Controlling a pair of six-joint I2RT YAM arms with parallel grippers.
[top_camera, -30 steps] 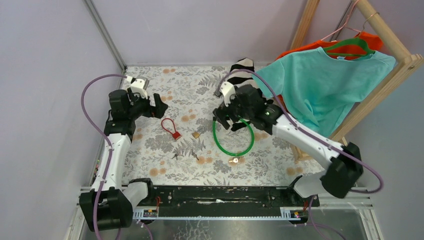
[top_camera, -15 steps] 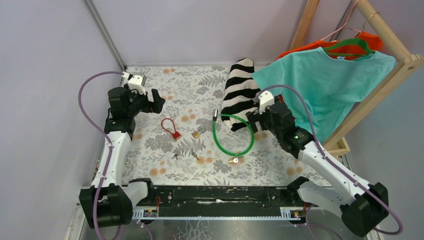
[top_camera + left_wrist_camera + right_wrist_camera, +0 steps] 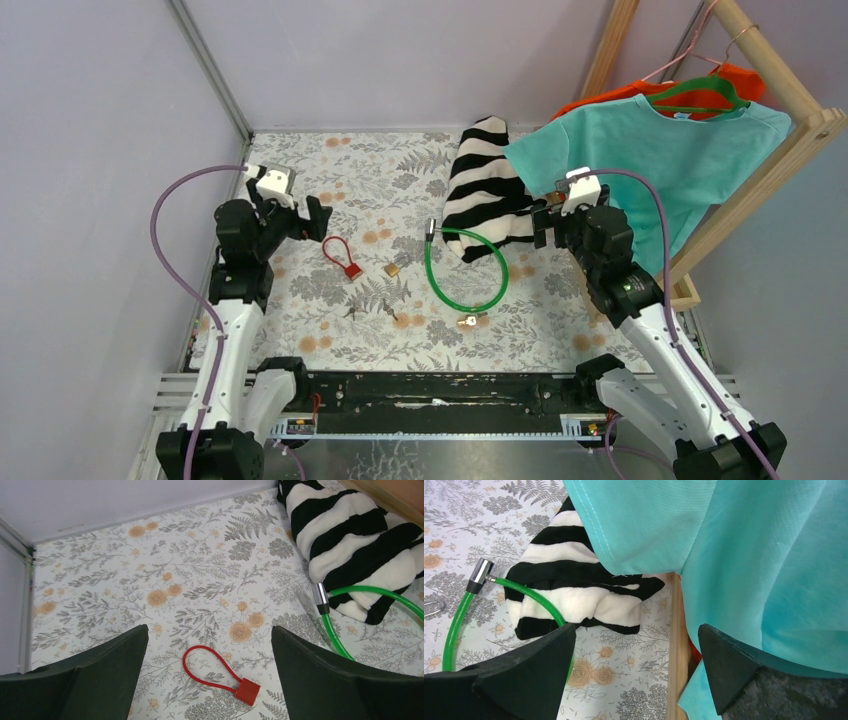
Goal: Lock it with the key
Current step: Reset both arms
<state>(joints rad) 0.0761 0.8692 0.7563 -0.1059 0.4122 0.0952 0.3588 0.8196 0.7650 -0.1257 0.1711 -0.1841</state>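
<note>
A red cable lock (image 3: 342, 258) lies on the floral table, and in the left wrist view the same red cable lock (image 3: 220, 672) sits below and between my open fingers. My left gripper (image 3: 303, 220) hovers just up-left of it, open and empty. A small brass padlock (image 3: 393, 269) lies right of it. Two small dark keys (image 3: 350, 312) (image 3: 389, 311) lie nearer the front. A green cable loop (image 3: 465, 272) ends in a silver piece (image 3: 467, 321). My right gripper (image 3: 548, 225) is open and empty, beside the striped cloth (image 3: 579, 595).
A black-and-white striped cloth (image 3: 487, 190) lies at the back, partly under the green cable (image 3: 459, 625). A teal shirt (image 3: 640, 170) hangs from a wooden rack (image 3: 770, 150) on the right, its base rail (image 3: 674, 650) close to my right fingers.
My right arm has pulled back from over the green cable to the right, toward the teal shirt. The left arm rose slightly. Both grippers stayed open.
</note>
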